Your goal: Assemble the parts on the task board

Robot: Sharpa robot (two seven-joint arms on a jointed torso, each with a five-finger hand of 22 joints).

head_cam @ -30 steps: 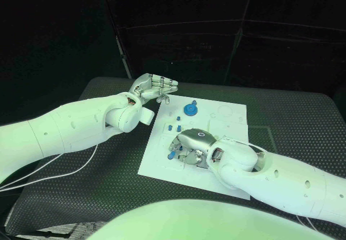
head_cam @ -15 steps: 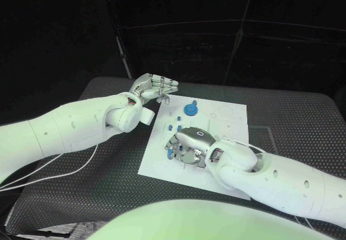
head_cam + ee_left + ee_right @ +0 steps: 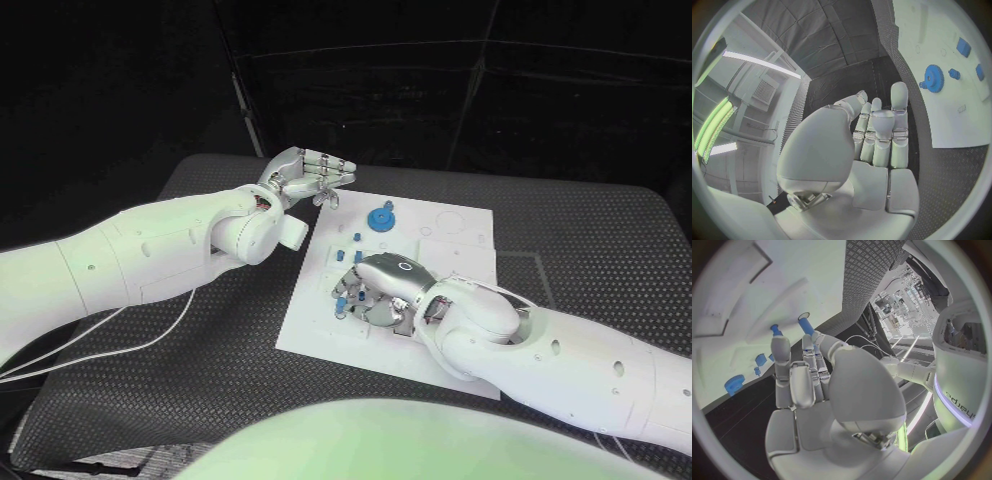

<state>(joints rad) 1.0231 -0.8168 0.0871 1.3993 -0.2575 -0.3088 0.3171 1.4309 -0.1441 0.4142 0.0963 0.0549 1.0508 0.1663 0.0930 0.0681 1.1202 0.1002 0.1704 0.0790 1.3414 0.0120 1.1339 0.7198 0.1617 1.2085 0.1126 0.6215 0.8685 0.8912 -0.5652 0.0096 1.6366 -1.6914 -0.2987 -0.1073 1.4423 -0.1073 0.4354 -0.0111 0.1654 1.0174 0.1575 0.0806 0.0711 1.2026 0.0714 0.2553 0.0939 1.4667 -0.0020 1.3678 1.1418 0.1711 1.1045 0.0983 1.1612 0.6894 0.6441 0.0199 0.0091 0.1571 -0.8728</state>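
Black table: right hand shifted slightly right.

From the head view, my right hand covers the middle of the task board; whatever sits under the palm is hidden from me. A blue part peeks out at its fingertips, contact unclear. Small blue parts by the gear are too small to identify. Left wrist view cuts the board at the circle's rim.

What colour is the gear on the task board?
Blue. The gear shows best in the left wrist view, lying on the white board.
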